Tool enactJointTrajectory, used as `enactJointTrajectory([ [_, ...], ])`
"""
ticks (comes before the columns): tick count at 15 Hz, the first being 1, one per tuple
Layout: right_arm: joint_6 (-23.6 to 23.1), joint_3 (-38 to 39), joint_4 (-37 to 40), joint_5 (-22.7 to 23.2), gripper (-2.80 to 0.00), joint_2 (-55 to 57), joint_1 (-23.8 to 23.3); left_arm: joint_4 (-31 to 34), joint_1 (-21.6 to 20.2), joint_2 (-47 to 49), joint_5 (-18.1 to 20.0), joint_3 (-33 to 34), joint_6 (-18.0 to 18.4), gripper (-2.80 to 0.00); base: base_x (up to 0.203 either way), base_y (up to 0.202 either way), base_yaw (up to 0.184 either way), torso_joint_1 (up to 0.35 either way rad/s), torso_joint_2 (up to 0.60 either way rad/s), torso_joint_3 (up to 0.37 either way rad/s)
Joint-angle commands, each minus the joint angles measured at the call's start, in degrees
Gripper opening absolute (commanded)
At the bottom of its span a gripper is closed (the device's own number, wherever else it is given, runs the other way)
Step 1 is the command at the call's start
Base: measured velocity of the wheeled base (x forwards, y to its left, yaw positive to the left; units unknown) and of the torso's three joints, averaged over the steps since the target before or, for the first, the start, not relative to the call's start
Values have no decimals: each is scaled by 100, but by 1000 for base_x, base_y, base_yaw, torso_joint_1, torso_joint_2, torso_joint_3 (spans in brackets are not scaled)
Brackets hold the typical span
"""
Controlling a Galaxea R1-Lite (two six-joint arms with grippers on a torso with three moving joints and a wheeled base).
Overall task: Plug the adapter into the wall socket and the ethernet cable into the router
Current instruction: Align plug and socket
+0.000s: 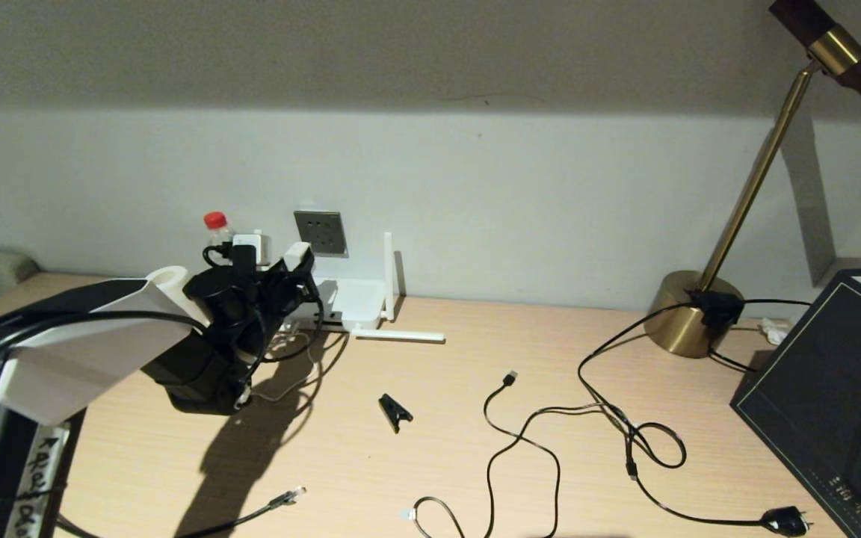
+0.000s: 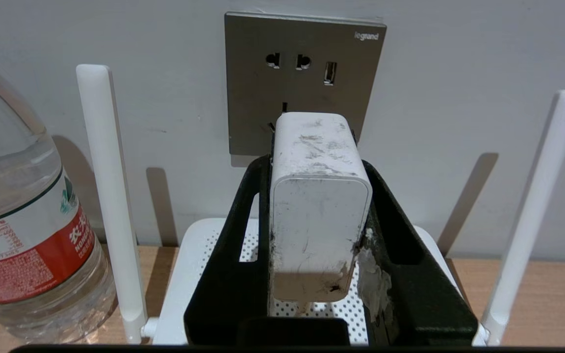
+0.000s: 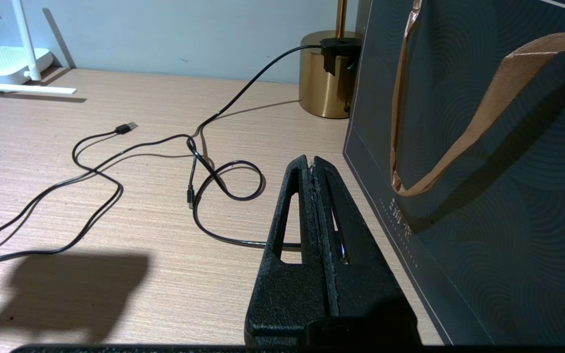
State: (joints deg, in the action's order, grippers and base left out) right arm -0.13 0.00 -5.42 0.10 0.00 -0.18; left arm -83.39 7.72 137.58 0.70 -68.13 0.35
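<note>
My left gripper [image 2: 317, 166] is shut on the scuffed white adapter [image 2: 319, 206] and holds it level, still short of the wall. In the left wrist view the adapter's far end covers the lower holes of the grey wall socket [image 2: 304, 73]; its pins are hidden. In the head view the adapter [image 1: 296, 255] sits just left of the socket [image 1: 320, 232]. The white router [image 1: 356, 299] lies flat below, with antennas upright. The black ethernet cable, with its clear connector [image 1: 293, 495], lies loose near the table's front left. My right gripper [image 3: 313, 162] is shut and empty, low over the table beside the dark bag.
A water bottle [image 2: 22, 220] stands left of the router. One antenna [image 1: 400, 335] lies flat on the table. A thin USB cable [image 1: 509, 379] and a black clip [image 1: 394, 411] lie mid-table, a mains plug [image 1: 785, 521] at the front right. A brass lamp [image 1: 688, 314] and a dark bag [image 1: 826, 403] stand right.
</note>
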Motion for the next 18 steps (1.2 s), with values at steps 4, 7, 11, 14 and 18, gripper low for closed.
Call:
enactJointTrajectory([
  [4,-4,202,-3,-1,-280,9,1,-37,11,146,-17,-254,-1,-280,0,0,0,0,0,0],
  [7,-4,202,-3,-1,-280,9,1,-25,11,172,-17,-399,0,-280,0,0,0,0,0,0],
  [11,-4,202,-3,-1,-280,9,-1,10,19,209,-14,-563,0,-280,0,0,0,0,0,0],
  [14,-4,202,-3,-1,-280,9,-7,42,19,243,0,-596,0,-280,0,0,0,0,0,0],
  [18,-4,202,-3,-1,-280,9,1,89,19,271,9,-682,0,-280,0,0,0,0,0,0],
])
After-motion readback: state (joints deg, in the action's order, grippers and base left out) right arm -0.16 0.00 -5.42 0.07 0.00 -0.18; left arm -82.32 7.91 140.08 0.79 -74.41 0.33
